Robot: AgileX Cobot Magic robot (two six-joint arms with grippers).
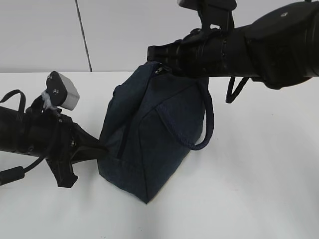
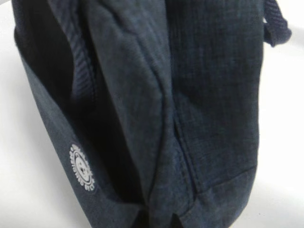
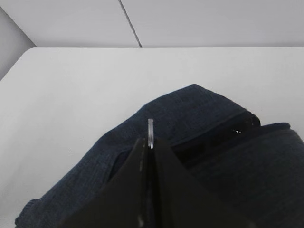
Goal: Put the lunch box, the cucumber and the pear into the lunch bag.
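Exterior view: lunch bag (image 1: 154,134) stands on the white table (image 1: 259,189), tilted, and it's the only task item I can see. No lunch box, cucumber or pear anywhere on the table in any view. My guess is they're already inside, but I can't see into the bag, so I can't confirm it.

Right arm reaches across the top of the bag. Right gripper (image 3: 150,142) has its fingers pressed together on a thin silver piece, which I read as the ring pull (image 3: 150,134) of the zipper. In the right wrist view the zipper line (image 3: 237,127) looks mostly open, with a long dark gap from the fingers to the far end.

Left gripper (image 1: 97,152) is low on the bag's left side, pressed into the fabric. The frames don't show the finger gap; I take it as closed narrow, possibly pinching cloth to steady the bag. Left wrist view shows only navy fabric and a small white round logo (image 2: 81,167).

Judgement: loading likely done, I'm on the zip-up stage. What's left is finishing the zipper and letting go.
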